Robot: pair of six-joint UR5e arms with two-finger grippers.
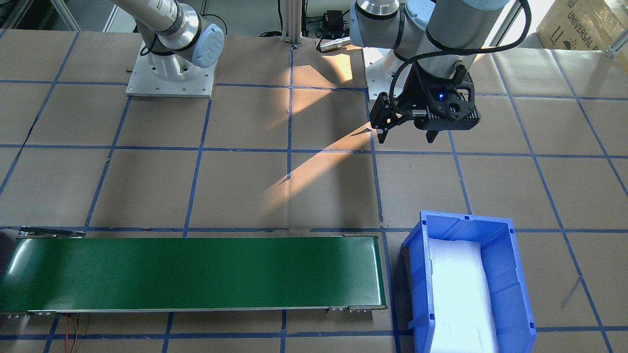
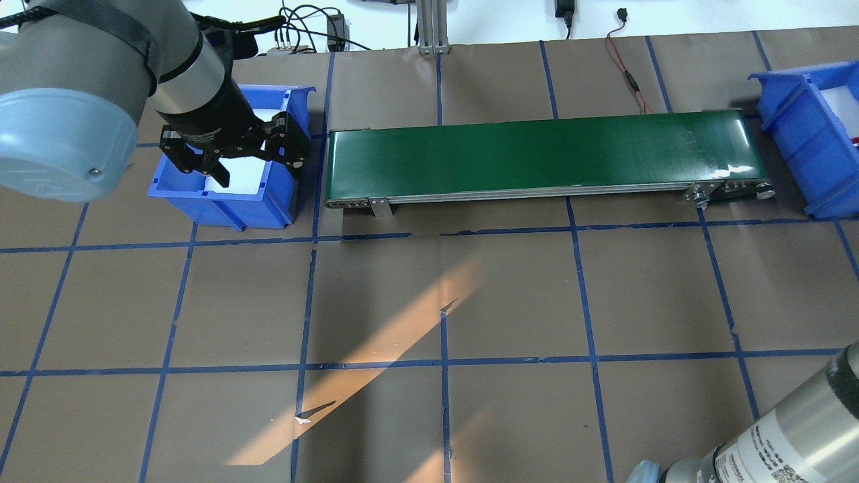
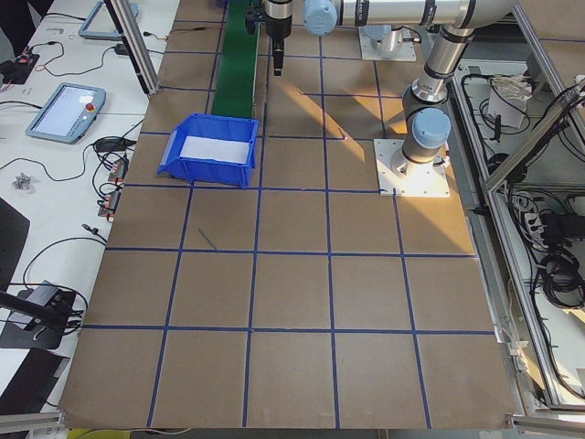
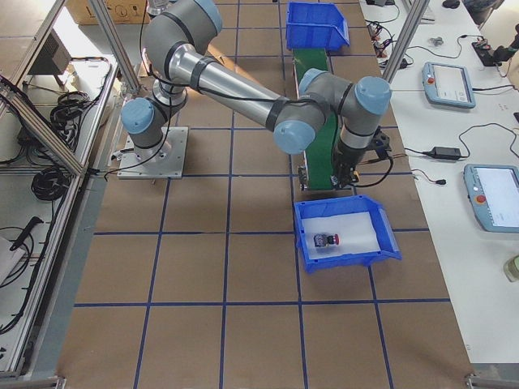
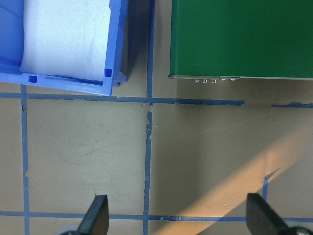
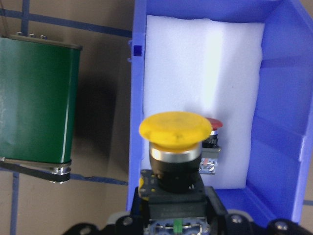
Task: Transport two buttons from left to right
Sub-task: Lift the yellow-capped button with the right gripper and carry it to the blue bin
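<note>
- The right gripper (image 6: 175, 208) is clamped on the yellow button (image 6: 175, 129), lower centre of the wrist view, above the left wall of the blue bin (image 6: 281, 122); released here, I judge it could clip the rim and tumble outside, or hit the red button (image 6: 214, 125) on the white foam (image 6: 195, 63).
- The left gripper (image 5: 178, 215) hangs with fingers apart, empty.
- Glossy mushroom caps, silver collars, blocky black bodies; soft foam.

Brightly, evenly lit, with a warm slanted sun streak on the surface (image 1: 314, 166) just beside the left end effector (image 1: 407, 136), blown-out white glare on the foam (image 1: 456, 294) ahead of it, and fingertips (image 5: 98, 218) softly blurred up close.
</note>
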